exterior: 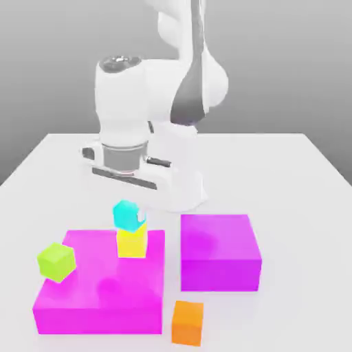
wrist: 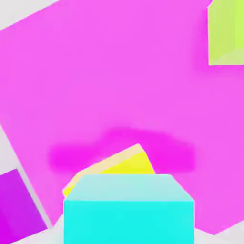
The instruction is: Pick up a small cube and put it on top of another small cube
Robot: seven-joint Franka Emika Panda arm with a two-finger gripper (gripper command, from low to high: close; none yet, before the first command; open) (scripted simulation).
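Fingers' state cannot be told; cyan cube (exterior: 128, 214) sits skewed atop yellow cube (exterior: 131, 245) near magenta block's (exterior: 96, 295) edge.

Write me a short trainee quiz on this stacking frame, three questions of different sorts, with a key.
1. True or false: the small cyan cube rests on top of the small yellow cube.
2. Multiple choice: the small lime-green cube sits on
A) the white table
B) the wide flat magenta block that also carries the yellow cube
C) the taller magenta block at the exterior view's right
3. Fill in: the small orange cube stands on the ____, in front of the two magenta blocks.

Key: 1 true; 2 B; 3 table.
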